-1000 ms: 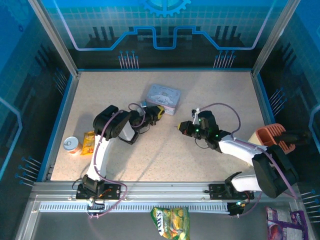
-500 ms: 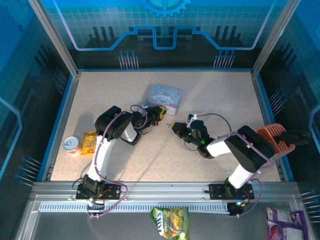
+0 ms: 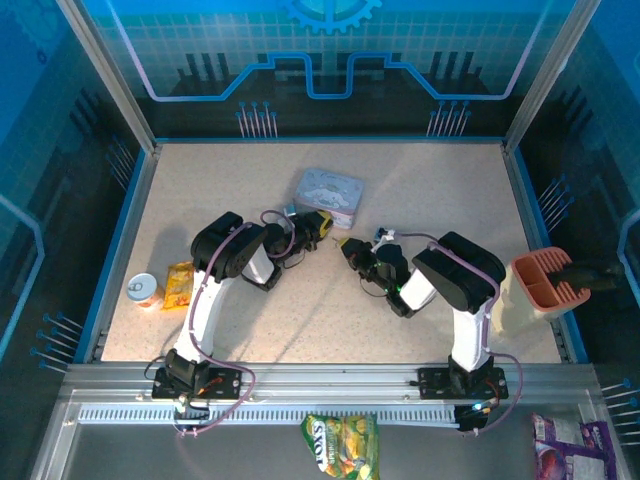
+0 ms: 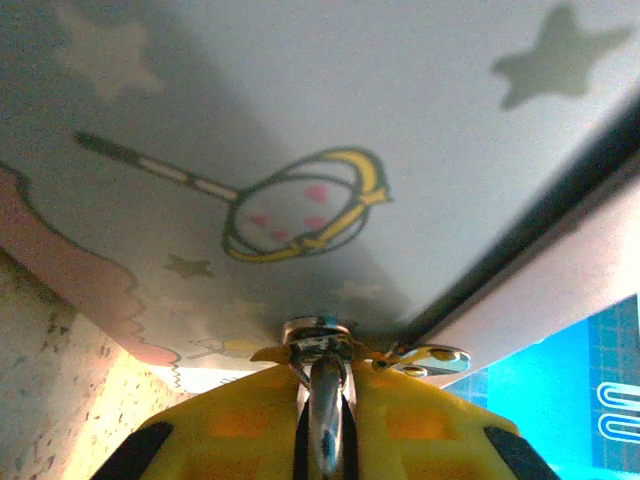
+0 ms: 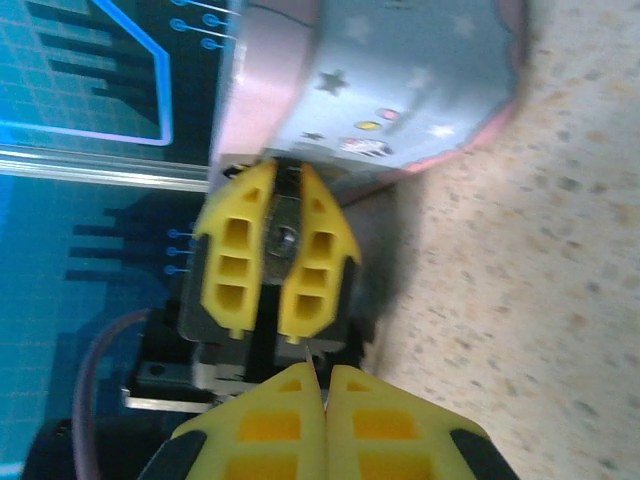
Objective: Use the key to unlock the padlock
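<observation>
I have the padlock (image 5: 286, 236), small dull metal, pinched between the left gripper (image 3: 319, 226)'s ribbed yellow fingers, right against the pastel printed tin (image 3: 328, 195), one end face turned toward the right gripper (image 5: 322, 385). That one is squeezed tight on the key (image 5: 304, 350), thin tip poking out. Both arms reach inward with elbows bent

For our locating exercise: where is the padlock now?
The padlock is clamped in the left gripper, mid-table in the top view, right beside the near edge of the tin.
</observation>
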`<state>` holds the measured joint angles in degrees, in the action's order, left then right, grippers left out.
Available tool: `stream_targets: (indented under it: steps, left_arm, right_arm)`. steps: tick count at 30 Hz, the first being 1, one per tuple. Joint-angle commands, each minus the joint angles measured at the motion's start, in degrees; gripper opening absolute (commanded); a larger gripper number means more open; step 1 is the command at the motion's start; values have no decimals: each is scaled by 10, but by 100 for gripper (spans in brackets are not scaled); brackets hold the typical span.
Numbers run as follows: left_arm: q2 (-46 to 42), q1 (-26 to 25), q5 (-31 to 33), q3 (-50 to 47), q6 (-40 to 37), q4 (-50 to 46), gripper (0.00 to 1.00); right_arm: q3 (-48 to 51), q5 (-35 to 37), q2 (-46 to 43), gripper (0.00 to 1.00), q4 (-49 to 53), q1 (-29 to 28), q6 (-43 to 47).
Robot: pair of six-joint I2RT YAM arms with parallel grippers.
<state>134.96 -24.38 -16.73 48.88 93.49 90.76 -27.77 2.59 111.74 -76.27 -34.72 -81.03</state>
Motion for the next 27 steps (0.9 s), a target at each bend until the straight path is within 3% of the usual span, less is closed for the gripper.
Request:
stream_targets:
  steps: [1,27]
  left_arm:
    - [57,-11,-17,-20,31,-106,0]
    - [57,-9,-16,-27,28,-105,0]
  right_arm:
    - [-21,9,13,0,-50,9,-9]
    - [-65,-7,73,0,-53,25,-34]
